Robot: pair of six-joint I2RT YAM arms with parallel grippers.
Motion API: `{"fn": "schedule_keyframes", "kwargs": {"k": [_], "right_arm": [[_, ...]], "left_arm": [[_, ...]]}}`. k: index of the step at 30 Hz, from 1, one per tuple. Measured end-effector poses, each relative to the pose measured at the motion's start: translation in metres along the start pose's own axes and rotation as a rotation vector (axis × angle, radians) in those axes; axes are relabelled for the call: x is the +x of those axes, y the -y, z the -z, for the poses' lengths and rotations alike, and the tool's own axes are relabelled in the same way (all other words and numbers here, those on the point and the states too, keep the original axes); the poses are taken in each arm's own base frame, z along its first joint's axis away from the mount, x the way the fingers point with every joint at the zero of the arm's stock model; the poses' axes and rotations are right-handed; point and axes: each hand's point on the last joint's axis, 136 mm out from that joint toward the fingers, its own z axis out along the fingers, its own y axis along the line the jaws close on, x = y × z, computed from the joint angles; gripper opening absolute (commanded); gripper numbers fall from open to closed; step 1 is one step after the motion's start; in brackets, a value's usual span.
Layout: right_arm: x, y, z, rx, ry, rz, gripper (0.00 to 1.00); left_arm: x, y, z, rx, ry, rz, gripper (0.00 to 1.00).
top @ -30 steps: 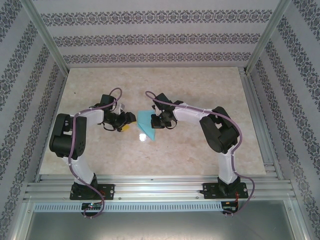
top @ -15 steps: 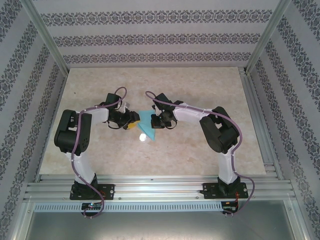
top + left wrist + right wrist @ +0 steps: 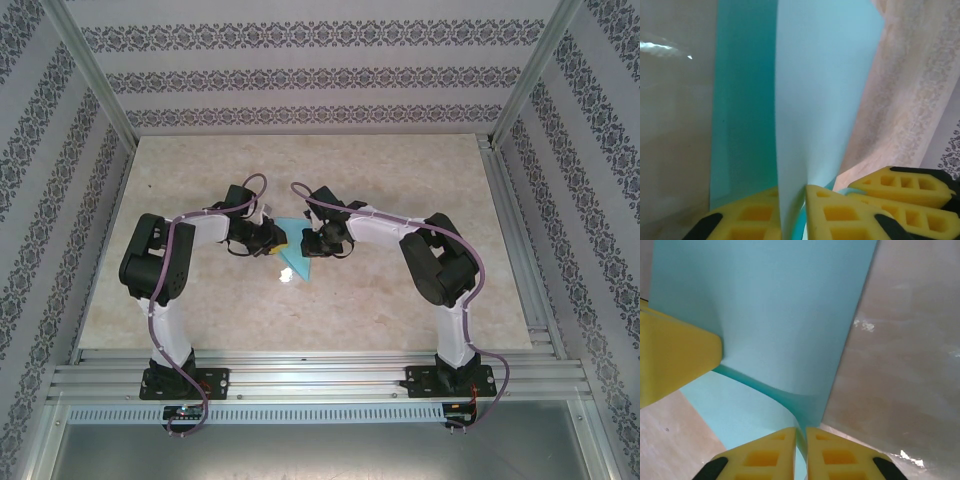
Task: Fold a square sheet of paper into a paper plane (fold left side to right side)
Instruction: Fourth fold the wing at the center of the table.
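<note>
While in left end effector [image 3: 793, 189] and right [image 3: 801, 431], paper plane [image 3: 296, 260].

Light-blue paper plane [image 3: 296, 256], yellow end effector fingers [image 3: 836, 214], beige marbled table [image 3: 400, 180].

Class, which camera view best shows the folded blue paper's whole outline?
Top external: the folded blue paper shows whole, pointed, between the left claw and right claw. Both wrist views give close-ups of a flap entering yellow fingers.
</note>
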Motion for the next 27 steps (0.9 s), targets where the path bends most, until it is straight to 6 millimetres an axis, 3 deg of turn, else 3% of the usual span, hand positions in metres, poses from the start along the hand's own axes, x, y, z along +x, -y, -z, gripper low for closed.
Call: {"fn": "schedule_keyframes", "kwargs": {"k": [4,9,12,14,20,23,27], "right_arm": [[0.0,0.004,0.03,0.015,0.049,0.002,0.37],[-0.006,-0.003,0.089,-0.001,0.182,0.021,0.4],[0.003,-0.01,0.108,-0.007,0.233,0.041,0.41],[0.014,-0.015,0.106,-0.005,0.231,0.056,0.41],[0.061,-0.044,0.072,0.033,0.172,0.142,0.45],[0.069,-0.06,0.061,0.045,0.192,0.189,0.47],[0.071,-0.065,0.045,0.096,0.221,0.214,0.47]], "left_arm": [[0.001,0.002,0.002,-0.005,0.01,0.004,0.06],[0.014,0.014,0.012,-0.004,0.032,0.009,0.04],[0.023,0.023,0.02,0.002,0.048,0.013,0.04],[0.027,0.026,0.024,0.004,0.058,0.018,0.04],[0.037,0.022,0.024,-0.014,0.063,0.076,0.03],[0.038,0.022,0.022,-0.019,0.066,0.096,0.04],[0.037,0.022,0.022,-0.022,0.071,0.109,0.04]]}}
